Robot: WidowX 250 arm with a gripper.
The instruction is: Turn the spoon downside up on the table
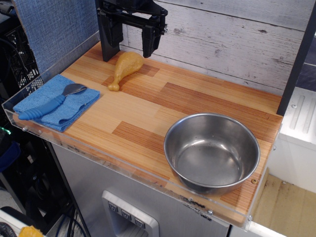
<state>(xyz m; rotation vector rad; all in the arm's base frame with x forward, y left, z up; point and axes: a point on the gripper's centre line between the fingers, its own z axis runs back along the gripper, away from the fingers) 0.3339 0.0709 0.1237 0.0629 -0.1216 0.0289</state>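
The spoon lies on the folded blue cloth at the table's left end. Its silver bowl points to the back right and its ribbed blue handle runs to the front left. I cannot tell which face of the bowl is up. The gripper hangs open and empty at the back of the table, its black fingers pointing down just above and behind a yellow toy chicken drumstick. It is well to the right of and behind the spoon.
A large steel bowl, empty, stands at the front right. A clear acrylic rim runs along the table's front and left edges. A whitewashed plank wall closes the back, and a blue panel stands at the back left.
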